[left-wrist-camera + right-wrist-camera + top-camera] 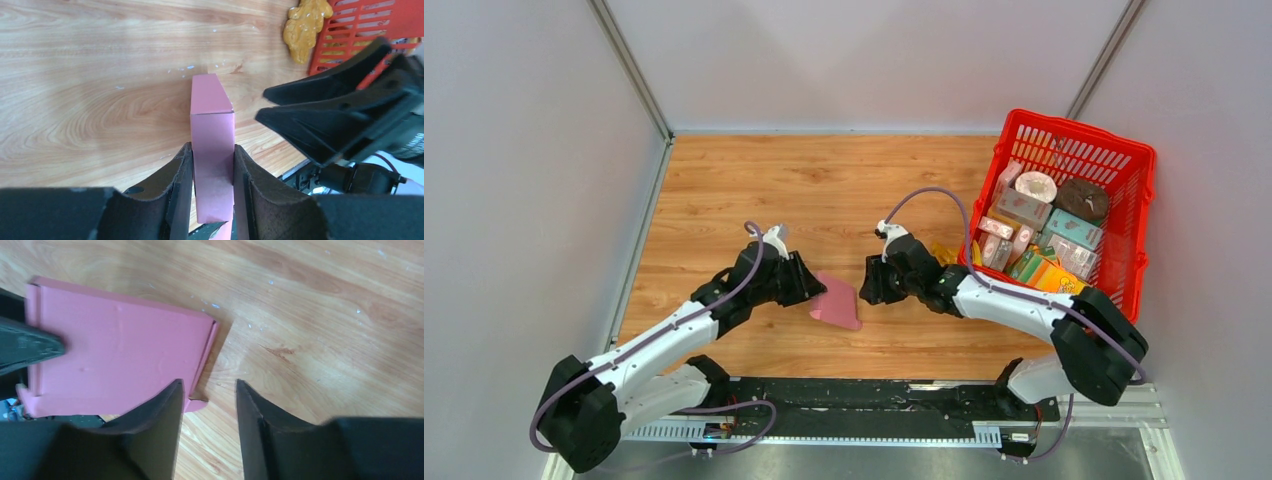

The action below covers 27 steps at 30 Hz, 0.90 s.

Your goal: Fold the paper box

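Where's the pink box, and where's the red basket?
pink box (836, 300): top camera, middle of its flat pink face.
red basket (1074, 130): top camera, on its far rim.

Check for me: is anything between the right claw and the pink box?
Nothing visible. The open right claw sits right at the paper box edge, with only bare table around it. The left claw grips the box's far side.
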{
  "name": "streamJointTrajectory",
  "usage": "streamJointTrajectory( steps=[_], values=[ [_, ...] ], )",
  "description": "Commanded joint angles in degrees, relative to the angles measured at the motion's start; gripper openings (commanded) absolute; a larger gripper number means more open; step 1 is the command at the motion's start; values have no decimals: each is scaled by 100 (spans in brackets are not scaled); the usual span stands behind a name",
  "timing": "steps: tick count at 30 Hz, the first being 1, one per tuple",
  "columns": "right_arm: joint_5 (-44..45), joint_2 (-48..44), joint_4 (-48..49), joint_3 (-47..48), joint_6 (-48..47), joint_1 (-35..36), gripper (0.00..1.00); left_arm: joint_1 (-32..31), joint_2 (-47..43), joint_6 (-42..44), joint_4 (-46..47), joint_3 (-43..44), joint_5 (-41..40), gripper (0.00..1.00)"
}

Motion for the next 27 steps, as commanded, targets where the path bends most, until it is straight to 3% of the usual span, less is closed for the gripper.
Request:
streamJointTrajectory(
  steps=[1,5,6,7,10,12,20,27],
  values=[
    [-115,-397,-235,276,-590,59,57,96,-221,88,-112,-178,13,9],
    [121,-765,-437,346,-1389,611,71,315,-459,-52,-51,-301,374,5],
    [331,-828,-542,416,-1739,1118,73,377,-511,-105,-51,-336,461,1],
    [1108,-880,-595,451,-1942,1401,78,516,-582,-193,-85,-389,636,0],
    [2323,-907,-500,496,-2504,2378,83,667,-740,-588,-348,-354,883,0],
    [2739,-768,-255,539,-2699,2808,85,746,-837,-1001,-542,-328,936,0],
    [4198,260,283,1049,-3745,3531,85,887,-1223,-2476,-429,-538,1701,0],
    [6202,912,880,1111,-4299,4163,75,948,-1750,-3954,520,-1461,2062,0]
  ],
)
